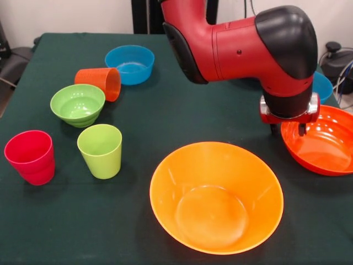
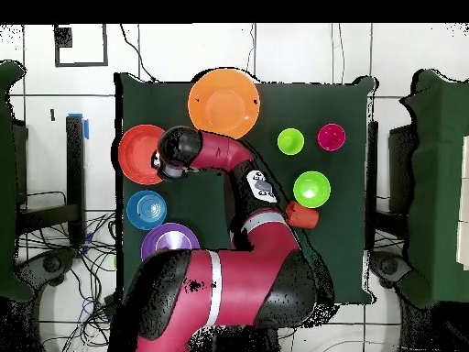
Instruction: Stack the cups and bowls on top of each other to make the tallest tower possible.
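My gripper (image 1: 287,130) is open and hangs at the left rim of the wide red-orange bowl (image 1: 325,144) (image 2: 137,151), with one finger outside the rim and one inside. The big yellow-orange bowl (image 1: 216,197) (image 2: 223,101) stands upright at the front centre. On the left are the pinkish red cup (image 1: 30,157), the lime green cup (image 1: 101,150) and the small green bowl (image 1: 78,104), all upright. The orange cup (image 1: 101,83) lies on its side. A blue bowl (image 1: 130,64) sits behind it. Every piece stands alone, and no tower is in view.
A second blue bowl (image 1: 323,86) (image 2: 146,209) peeks out behind my wrist. The purple bowl (image 2: 169,242) lies near the robot's base, partly under the arm. The dark green tablecloth (image 1: 165,118) covers the table. Cables and chairs stand beyond the table's edges.
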